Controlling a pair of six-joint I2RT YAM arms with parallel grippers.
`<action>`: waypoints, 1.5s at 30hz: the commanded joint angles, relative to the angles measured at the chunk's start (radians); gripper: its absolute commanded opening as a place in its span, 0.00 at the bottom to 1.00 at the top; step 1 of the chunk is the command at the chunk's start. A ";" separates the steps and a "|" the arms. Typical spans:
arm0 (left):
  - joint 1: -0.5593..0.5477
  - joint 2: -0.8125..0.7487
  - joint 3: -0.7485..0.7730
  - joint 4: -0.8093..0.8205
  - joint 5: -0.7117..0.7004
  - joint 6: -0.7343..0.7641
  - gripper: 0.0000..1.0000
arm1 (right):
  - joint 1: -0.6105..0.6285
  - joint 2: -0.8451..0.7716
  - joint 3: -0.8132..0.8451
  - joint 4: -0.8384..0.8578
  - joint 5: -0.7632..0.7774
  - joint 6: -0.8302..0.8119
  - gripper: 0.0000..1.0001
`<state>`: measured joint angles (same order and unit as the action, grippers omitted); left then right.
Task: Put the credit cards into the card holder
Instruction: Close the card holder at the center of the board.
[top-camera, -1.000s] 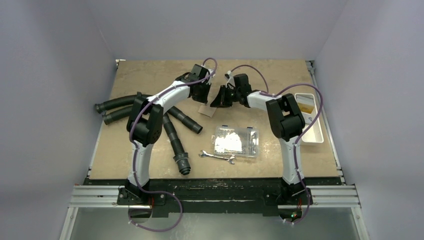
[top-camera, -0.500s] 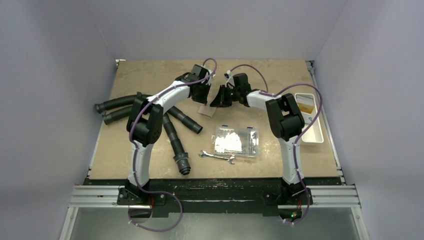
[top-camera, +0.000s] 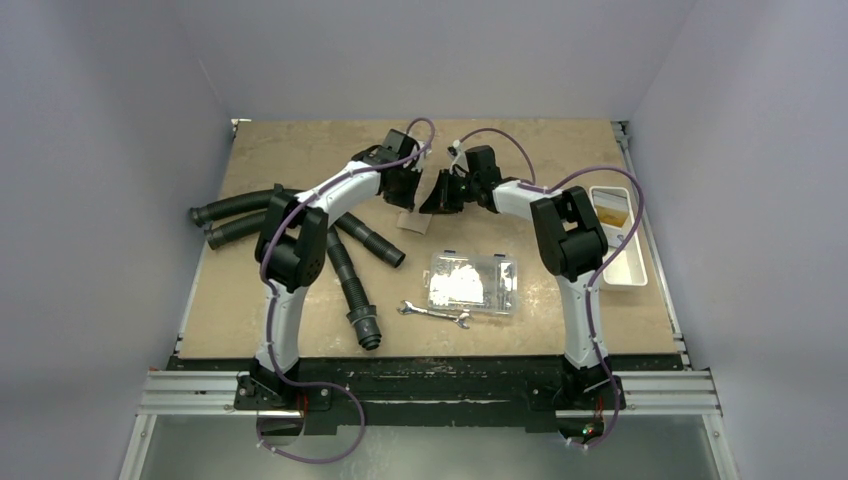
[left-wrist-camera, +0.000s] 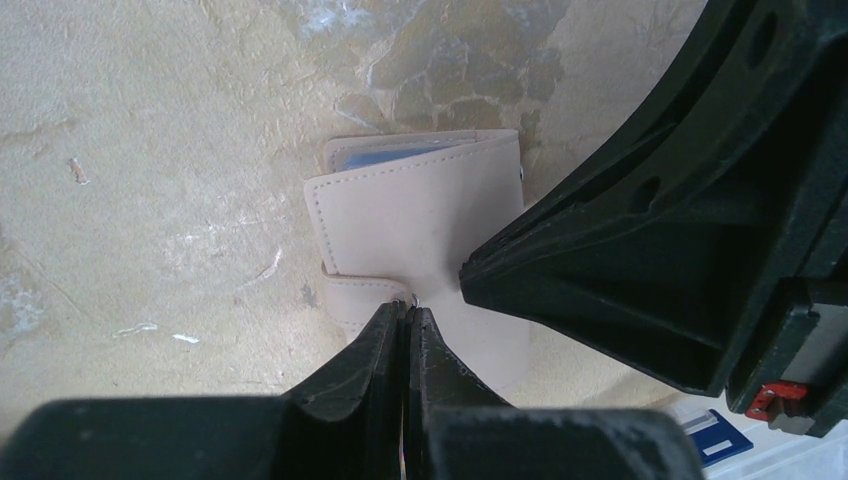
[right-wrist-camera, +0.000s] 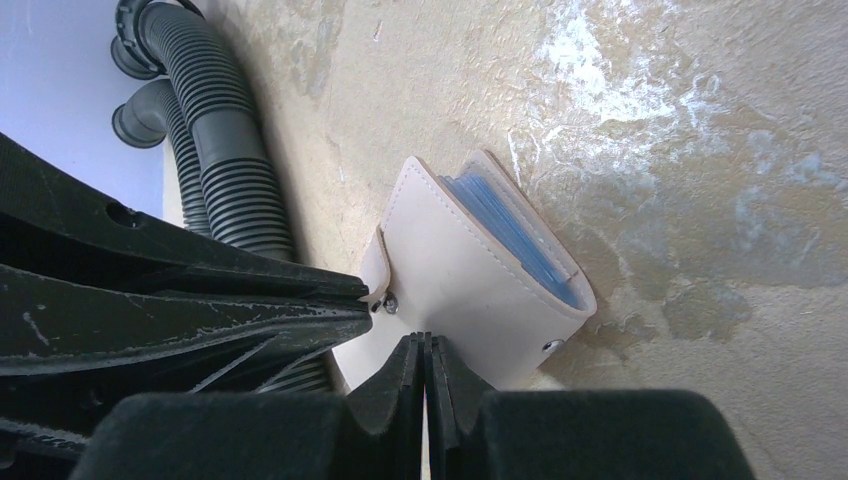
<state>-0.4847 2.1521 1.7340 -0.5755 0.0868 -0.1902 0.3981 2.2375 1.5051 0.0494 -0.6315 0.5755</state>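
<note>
Right wrist: one card holder (right-wrist-camera: 470, 290)

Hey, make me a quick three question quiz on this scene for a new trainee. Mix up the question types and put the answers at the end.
1. True or false: the clear box lies nearer the arm bases than the card holder.
2. What shows at the holder's open edge? A) coins B) blue plastic sleeves C) keys
3. Fill in: the left claw and the right claw, both with their tips at the holder, are ___.
Key: 1 true; 2 B; 3 shut.
</note>
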 joint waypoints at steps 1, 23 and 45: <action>-0.011 0.029 0.062 -0.017 0.073 -0.001 0.00 | 0.008 0.051 0.016 -0.025 0.054 -0.036 0.10; -0.038 0.113 0.071 -0.089 0.026 -0.007 0.00 | 0.011 0.064 0.033 -0.047 0.047 -0.040 0.11; -0.010 0.188 -0.060 -0.045 0.075 -0.082 0.00 | 0.012 0.059 0.023 -0.044 0.038 -0.042 0.11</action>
<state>-0.4797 2.2005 1.7744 -0.6075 0.1093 -0.2317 0.3939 2.2509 1.5257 0.0292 -0.6510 0.5747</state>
